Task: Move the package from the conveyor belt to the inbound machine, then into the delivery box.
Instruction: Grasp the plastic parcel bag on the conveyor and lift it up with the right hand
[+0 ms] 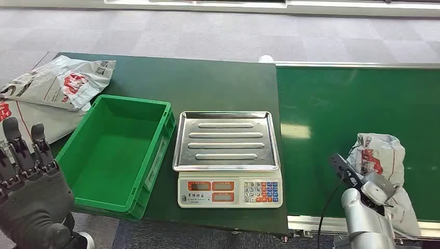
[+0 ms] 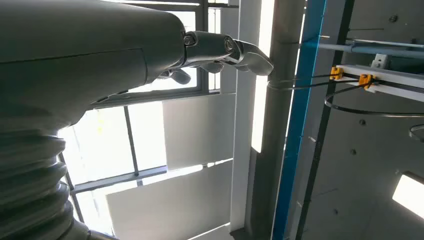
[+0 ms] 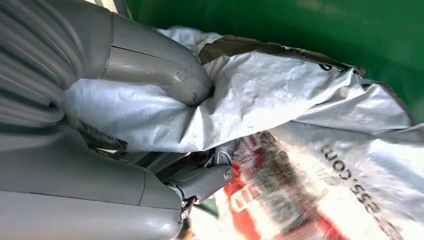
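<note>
Above the green conveyor belt (image 1: 358,98) at the right of the scene, the robot's right hand (image 3: 165,135) closes on a crumpled grey plastic mailing package with red print (image 1: 381,155), which it holds up over the belt's near edge. The right wrist view shows the thick grey thumb (image 3: 165,75) pressed into the wrinkled film from one side and darker fingers (image 3: 205,180) tucked against it from the other, so the package is pinched between them while it is lifted off the belt.

At the near left, the left hand (image 1: 28,176) is raised beside the desk (image 1: 207,83), its dark fingers (image 1: 15,140) straight, spread apart and touching nothing; its wrist view looks up at windows and ceiling.

On the dark green desk, a white electronic scale with a ribbed steel tray (image 1: 227,155) sits just left of the belt. Just beside it, farther left, stands a green plastic box (image 1: 122,150). More grey printed mail bags (image 1: 57,83) lie at the desk's far left corner.
</note>
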Controlling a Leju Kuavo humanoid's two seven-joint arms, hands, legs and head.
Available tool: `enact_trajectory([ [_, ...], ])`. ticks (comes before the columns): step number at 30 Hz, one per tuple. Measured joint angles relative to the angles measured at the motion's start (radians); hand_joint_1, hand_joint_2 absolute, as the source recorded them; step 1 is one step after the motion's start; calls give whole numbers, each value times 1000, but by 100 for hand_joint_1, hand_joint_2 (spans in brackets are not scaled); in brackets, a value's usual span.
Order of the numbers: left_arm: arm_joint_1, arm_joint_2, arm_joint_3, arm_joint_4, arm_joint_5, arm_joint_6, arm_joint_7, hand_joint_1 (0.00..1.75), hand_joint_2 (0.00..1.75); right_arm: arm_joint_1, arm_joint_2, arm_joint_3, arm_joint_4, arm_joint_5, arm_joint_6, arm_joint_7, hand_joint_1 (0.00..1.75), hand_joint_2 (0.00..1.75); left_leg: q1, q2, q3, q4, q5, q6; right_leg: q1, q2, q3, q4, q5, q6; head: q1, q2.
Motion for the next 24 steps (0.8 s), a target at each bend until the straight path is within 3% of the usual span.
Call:
enact_trajectory([
  [3,1,0,0,-6,4,0,0,0,175,2,2,10,-35,0,-50,15,175,175,0,0,0,0,0,0,0,0,0,0,0,0,0,0],
  [7,2,0,2,-18,27,-14,0,0,175,18,-6,80,-208,0,-224,78,175,175,-1,0,-1,0,0,0,-1,0,-1,0,0,0,0,0],
  [10,1,0,2,-13,48,-27,0,0,175,9,-65,218,-399,2,-310,153,175,175,-2,1,-1,0,0,0,-2,2,-2,0,1,0,0,0],
  [12,-1,0,2,-2,54,-33,0,0,175,-21,-102,330,-506,5,-336,144,175,175,-2,5,1,0,0,0,-1,6,-2,0,1,0,0,0],
  [14,-6,0,2,13,53,-37,1,0,175,-53,-109,425,-573,4,-352,66,175,175,-2,10,2,0,-1,-1,-1,11,-1,0,1,-1,0,0],
  [19,-29,2,3,59,52,-79,2,0,175,-145,-15,575,-557,-59,-357,-364,175,175,-1,13,4,-1,0,-3,2,12,-2,0,3,-3,0,0],
  [21,-34,2,3,73,51,-86,2,0,175,-168,22,609,-538,-81,-354,-420,175,175,0,9,3,-1,2,-3,3,9,-1,0,3,-4,0,0],
  [24,-36,2,3,86,51,-87,2,0,175,-192,56,634,-517,-89,-354,-424,175,175,2,4,2,-1,3,-4,3,4,-1,0,3,-4,0,0],
])
